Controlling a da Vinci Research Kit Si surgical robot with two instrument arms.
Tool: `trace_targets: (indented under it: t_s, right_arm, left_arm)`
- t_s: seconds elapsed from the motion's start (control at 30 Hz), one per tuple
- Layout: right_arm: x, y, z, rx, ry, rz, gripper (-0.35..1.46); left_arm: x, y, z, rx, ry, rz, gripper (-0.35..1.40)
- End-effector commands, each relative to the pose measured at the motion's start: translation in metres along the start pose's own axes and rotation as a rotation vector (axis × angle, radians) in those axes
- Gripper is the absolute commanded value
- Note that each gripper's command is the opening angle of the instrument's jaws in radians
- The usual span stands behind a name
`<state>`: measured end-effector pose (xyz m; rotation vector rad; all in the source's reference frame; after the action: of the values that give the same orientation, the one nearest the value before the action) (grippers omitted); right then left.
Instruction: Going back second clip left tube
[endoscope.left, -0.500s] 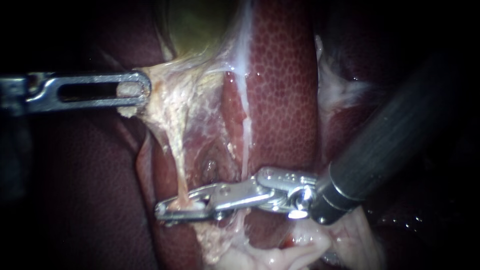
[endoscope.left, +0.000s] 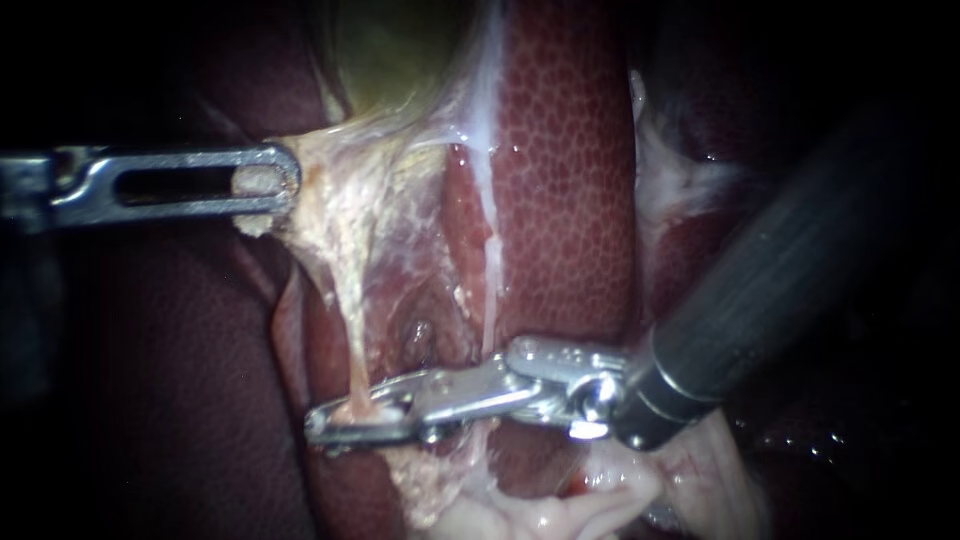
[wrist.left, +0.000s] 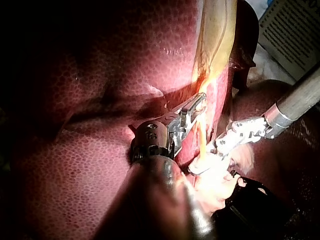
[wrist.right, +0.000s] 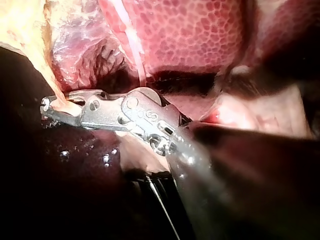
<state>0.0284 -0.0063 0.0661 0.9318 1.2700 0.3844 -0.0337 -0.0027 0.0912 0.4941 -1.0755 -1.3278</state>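
The left instrument (endoscope.left: 283, 181) comes in level, well above and to the side of the left tube (endoscope.left: 352, 340). Its long slotted jaws are clenched on the pale tissue (endoscope.left: 330, 195) that the tube's upper end runs into, and that tissue is drawn taut towards the instrument. Above the tube's upper end lies the greenish gallbladder (endoscope.left: 400, 50), its lower edge merging into the same pale tissue.

The left tube is a thin, pale strand stretched straight down from this tissue. At its lower end it passes between the jaws of the right instrument (endoscope.left: 325, 422). These lie across the tube, one on each side and both against it, so they are grasping the tube. The right wrist view shows the same: the tube drops into the jaw tips and is held there. I cannot tell whether a clip sits on the tube.

Beyond the tube, on the side away from the left instrument, a thin white strand (endoscope.left: 490, 290) runs nearly parallel to it. Past that lies the mottled red liver (endoscope.left: 570, 150). The right instrument's dark shaft slants up and away from the tube over the liver. Pale fatty tissue (endoscope.left: 560, 510) lies below the tube's lower end
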Motion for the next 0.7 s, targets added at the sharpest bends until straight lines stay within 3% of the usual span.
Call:
trace_targets:
  t_s: [0.03,0.2,0.7]
  right_arm:
    - [0.0000,0.0002,0.0002,-0.011,0.017,-0.014,0.48]
    - [0.0007,0.0005,0.0004,-0.060,0.061,-0.057,0.60]
    - [0.0012,0.0010,-0.0040,-0.076,0.066,-0.094,0.60]
  left_arm:
    - [0.0000,0.0000,0.0000,0.000,0.000,0.000,-0.35]
    - [0.0000,0.0000,-0.0001,0.000,0.000,0.000,-0.35]
    - [0.0001,-0.0002,-0.0002,-0.001,-0.001,0.000,-0.35]
